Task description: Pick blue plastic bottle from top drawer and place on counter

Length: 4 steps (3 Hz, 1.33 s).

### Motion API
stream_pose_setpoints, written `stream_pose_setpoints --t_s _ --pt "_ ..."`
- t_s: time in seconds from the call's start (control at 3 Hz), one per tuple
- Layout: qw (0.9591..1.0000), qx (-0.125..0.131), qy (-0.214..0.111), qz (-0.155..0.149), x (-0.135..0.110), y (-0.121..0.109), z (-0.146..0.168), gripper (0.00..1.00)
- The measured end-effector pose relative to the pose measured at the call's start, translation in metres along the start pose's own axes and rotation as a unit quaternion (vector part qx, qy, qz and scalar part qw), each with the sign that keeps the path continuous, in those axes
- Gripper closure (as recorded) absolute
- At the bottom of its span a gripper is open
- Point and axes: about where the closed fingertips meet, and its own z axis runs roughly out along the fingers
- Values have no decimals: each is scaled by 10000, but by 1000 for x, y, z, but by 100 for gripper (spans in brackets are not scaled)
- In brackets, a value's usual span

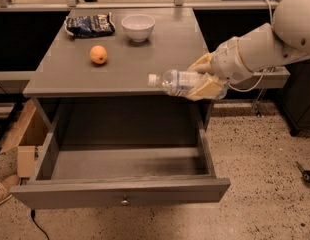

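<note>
My gripper is shut on the blue plastic bottle, a small clear bottle with a white cap pointing left. It holds the bottle level, just over the front right edge of the counter. The top drawer stands pulled out below, its inside bare, with a round metal knob on its front panel. My white arm reaches in from the right.
On the counter stand an orange, a white bowl and a dark blue snack bag at the back left. A cardboard box sits on the floor to the left of the cabinet.
</note>
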Motion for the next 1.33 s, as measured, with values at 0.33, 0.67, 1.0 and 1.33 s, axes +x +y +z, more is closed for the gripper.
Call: stream_pose_setpoints --t_s 0.33,0.67,1.0,1.33 --pt "9998 159 -110 58 -18 -39 -5 100" --pt "9990 190 -155 379 -18 -79 8 100" --pt "9965 110 -71 830 -11 -112 27 100" --pt "9910 -25 66 1335 1 -132 47 100"
